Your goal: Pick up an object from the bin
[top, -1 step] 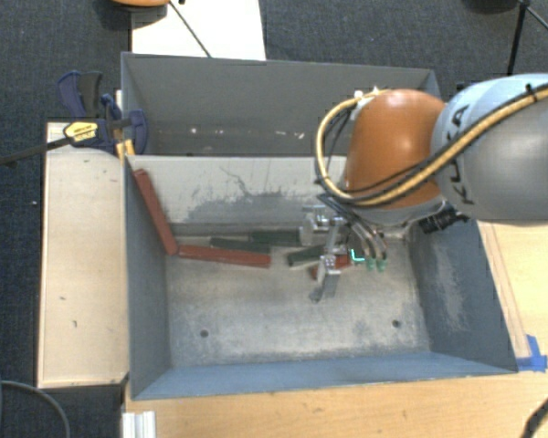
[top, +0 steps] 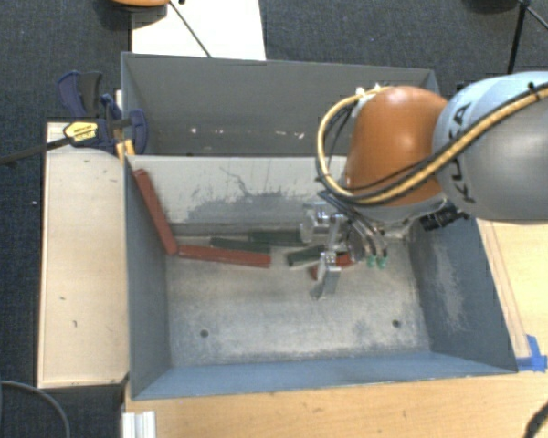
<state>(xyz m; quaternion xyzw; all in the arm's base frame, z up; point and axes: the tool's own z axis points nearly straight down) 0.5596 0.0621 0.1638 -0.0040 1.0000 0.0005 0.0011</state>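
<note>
- Grey bin floor: red-brown strips and a dark green strip lie mid-floor.
- Gripper hangs low at their right end (clench state: cannot tell).
- Pick judged incomplete.

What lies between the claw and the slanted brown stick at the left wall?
Camera view: a flat red stick and, just behind it, a dark green stick.

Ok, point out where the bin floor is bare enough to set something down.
The front half of the bin floor is bare, between the flat red-brown bar and the front wall. A strip is free between the gripper and the right wall. It is crowded mid-floor: that bar, dark green sticks, the gripper. Another red-brown bar lines the left wall.
</note>
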